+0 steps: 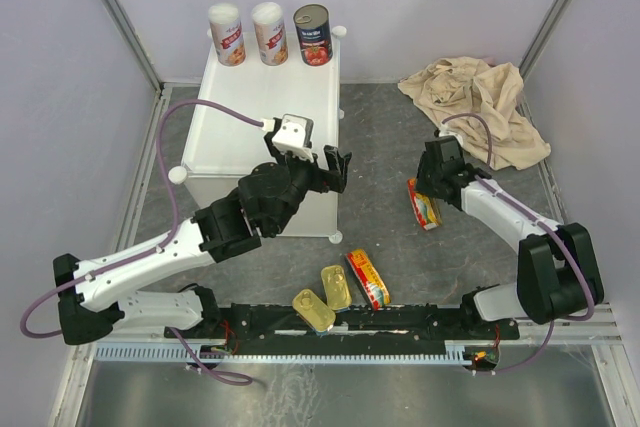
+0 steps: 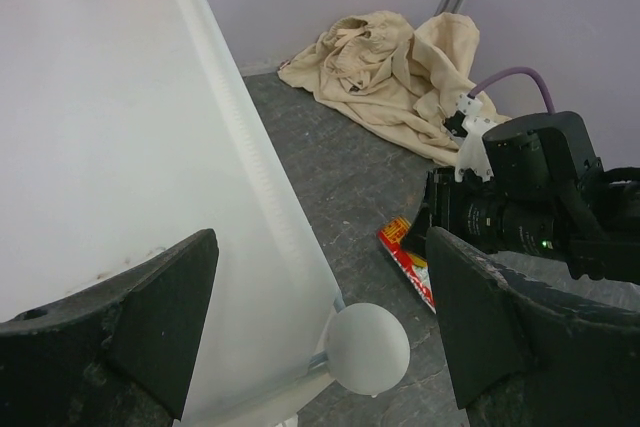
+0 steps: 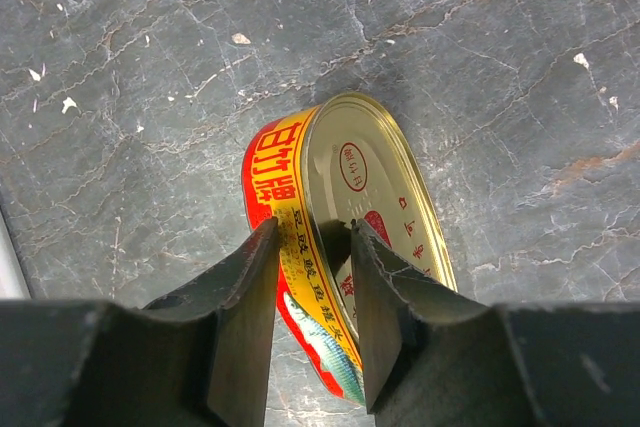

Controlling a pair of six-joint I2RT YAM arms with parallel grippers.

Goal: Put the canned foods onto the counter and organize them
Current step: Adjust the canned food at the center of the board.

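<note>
Two white-and-red cans [image 1: 227, 34] [image 1: 270, 33] and a dark can with a red label [image 1: 312, 35] stand along the far edge of the white counter [image 1: 250, 117]. My right gripper [image 3: 313, 237] is part open around a red-yellow oblong tin [image 3: 365, 177], which stands on its edge on the grey floor; one finger is by its bottom face, the other by its gold lid. My left gripper [image 2: 320, 327] hangs open over the counter's near right corner knob [image 2: 368, 347], holding nothing. A second red-yellow tin [image 1: 367, 278] and two gold tins [image 1: 336, 287] [image 1: 313, 309] lie near the arm bases.
A crumpled beige cloth [image 1: 478, 107] lies at the back right, behind the right arm [image 2: 530, 197]. Pale lavender walls and metal rails close in the work area on both sides. The counter's front half is bare white.
</note>
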